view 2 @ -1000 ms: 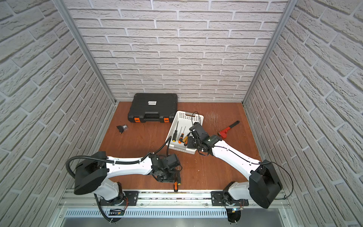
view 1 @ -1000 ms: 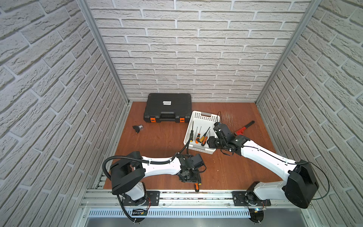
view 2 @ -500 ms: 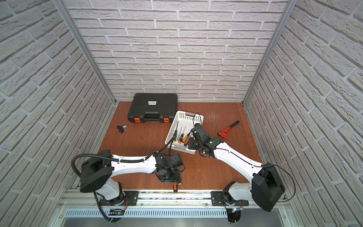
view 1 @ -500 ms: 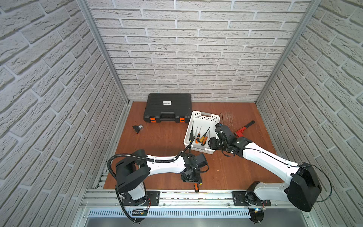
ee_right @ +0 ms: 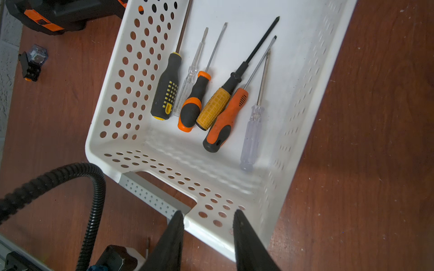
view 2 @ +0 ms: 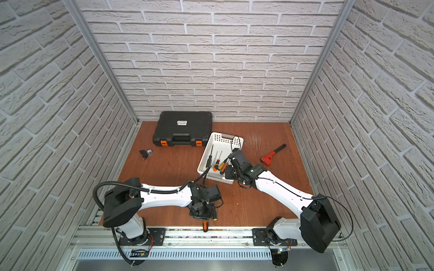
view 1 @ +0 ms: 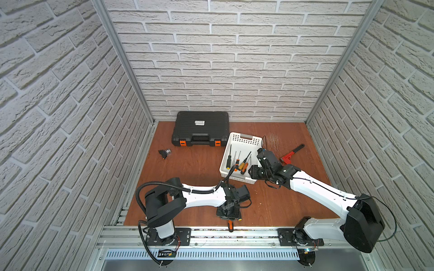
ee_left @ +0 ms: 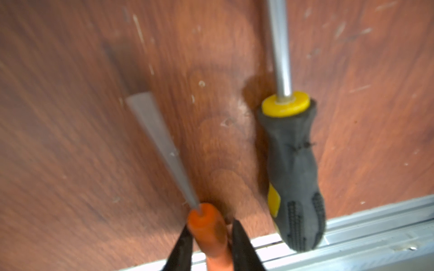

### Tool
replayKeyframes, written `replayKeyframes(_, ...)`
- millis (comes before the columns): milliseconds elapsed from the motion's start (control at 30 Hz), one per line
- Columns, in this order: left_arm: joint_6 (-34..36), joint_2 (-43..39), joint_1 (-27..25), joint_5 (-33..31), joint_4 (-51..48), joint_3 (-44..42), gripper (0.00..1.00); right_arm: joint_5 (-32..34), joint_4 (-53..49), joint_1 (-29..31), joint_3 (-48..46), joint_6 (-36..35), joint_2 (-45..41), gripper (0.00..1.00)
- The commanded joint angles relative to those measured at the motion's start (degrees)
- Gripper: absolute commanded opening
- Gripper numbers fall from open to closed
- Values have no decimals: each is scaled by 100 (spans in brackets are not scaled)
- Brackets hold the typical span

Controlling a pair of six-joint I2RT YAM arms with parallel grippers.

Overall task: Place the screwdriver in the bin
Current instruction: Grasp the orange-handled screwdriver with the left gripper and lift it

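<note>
Brown bench (view 1: pixel 187 164), front edge: screwdriver (ee_left: pixel 206 227), orange handle clamped in left pincer (ee_left: pixel 210 224), flat blade free. Likely light, rigid, grippy-handled; best held mid-handle, not on slick blade. Right pincer (ee_right: pixel 208 211) apart over bin (ee_right: pixel 92 150) end wall.

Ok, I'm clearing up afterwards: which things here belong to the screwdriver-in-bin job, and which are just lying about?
Job: orange-handled flat-blade screwdriver in the left gripper; black-and-yellow-handled screwdriver; white perforated plastic bin.
Lying about: black ribbed toolcase; red pipe wrench; small black-and-clear plastic part.
</note>
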Motion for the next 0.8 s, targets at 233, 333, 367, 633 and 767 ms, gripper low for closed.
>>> replayKeyframes(233,23,-580,260,-637,-621,-219,5,-81,299,-34,10,104,-49,37)
replayKeyframes(333,164,-1208,537,-911,-1101,-185,5,-36,270,-91,70,68,-60,37)
replayKeyframes(367,225,-1433,670,-952,-1222,-161,5,-5,237,-105,101,55,-73,37)
replayKeyframes(633,1789,-2038,2248,-697,-1667,1195,5,-2,-28,-291,505,-242,-100,37)
replayKeyframes(767,2700,-1130,2652,-669,-1653,2522,5,-37,-199,-337,650,-301,-221,37)
